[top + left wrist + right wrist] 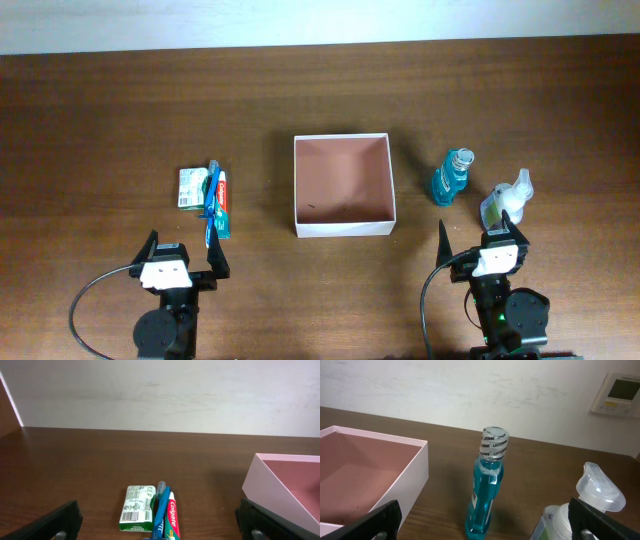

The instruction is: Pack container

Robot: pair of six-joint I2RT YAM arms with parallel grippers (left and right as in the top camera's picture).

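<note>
Clearance matters: left fingers [151,246] and right fingers [441,240] gape empty; right of the square white-walled container [345,227], straddle the blue mouthwash bottle [448,180] low, sparing the pale pump bottle [505,200].

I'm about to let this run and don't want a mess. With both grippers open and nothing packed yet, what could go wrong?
The mouthwash bottle stands tall and narrow; a glancing touch from the open right gripper could tip it toward the pump bottle beside it. The toothbrush, toothpaste and green box lie bunched together, so the left gripper may drag neighbours along with one. The container has thin walls; an item lowered onto its rim might shove it.
</note>
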